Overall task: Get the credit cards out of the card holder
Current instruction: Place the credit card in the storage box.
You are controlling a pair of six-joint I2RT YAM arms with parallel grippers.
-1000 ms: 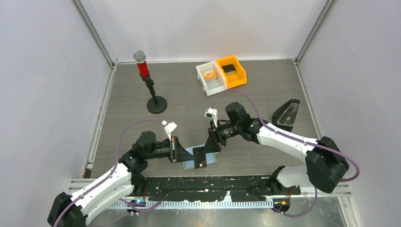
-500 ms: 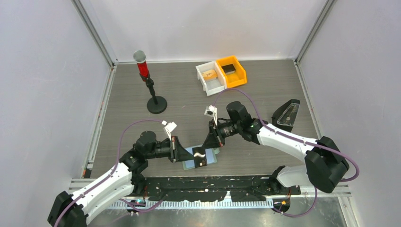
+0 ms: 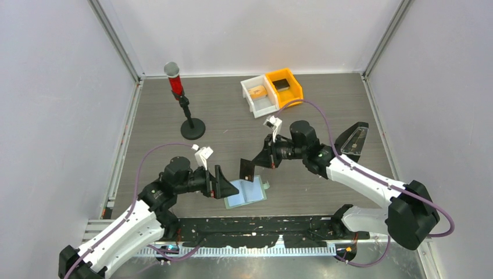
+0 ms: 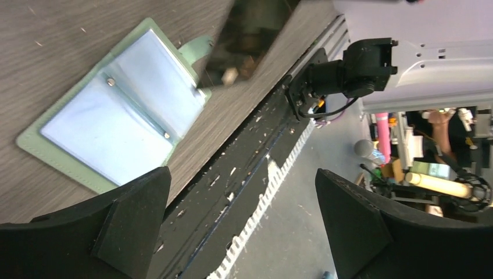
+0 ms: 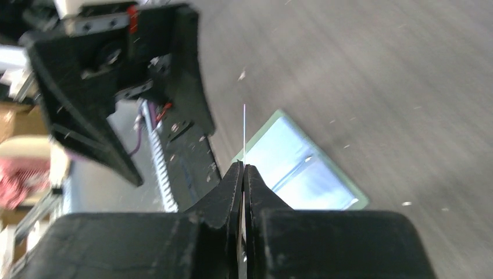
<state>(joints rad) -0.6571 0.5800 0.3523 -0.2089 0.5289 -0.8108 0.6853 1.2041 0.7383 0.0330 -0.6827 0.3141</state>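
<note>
a grey wood-grain tabletop (image 3: 325, 110) is seen from above, walled in pale panels. the left arm (image 3: 134, 224) and the right arm (image 3: 360, 177), both white and black, are bent inward from the near edge so that their tips face each other near the front middle.

at the far edge an orange bin (image 3: 289, 92) and a white bin (image 3: 256, 100) are set touching, side by side. a black block (image 3: 282, 84) is seen in the orange one. a microphone stand (image 3: 186, 110) with a red and grey head is placed upright at the far left.

the holder (image 3: 246, 193), a pale-green folding sleeve, is laid open and flat on the tabletop between the two arm tips, close to the near edge. its two pockets are shown pale blue; whether anything is inside them cannot be told. its small tab (image 3: 267, 186) is turned toward the right arm.

the left end effector (image 3: 225, 185) is spread wide with nothing between its fingers, and is held just left of the holder.

the right end effector (image 3: 253, 164) is closed tight on a card (image 3: 246, 170), which is held in the air, tilted, above the holder's far edge and clear of it. the card appears dark and glossy; its true colour cannot be told. from the right wrist it is seen edge-on as a thin line.
</note>
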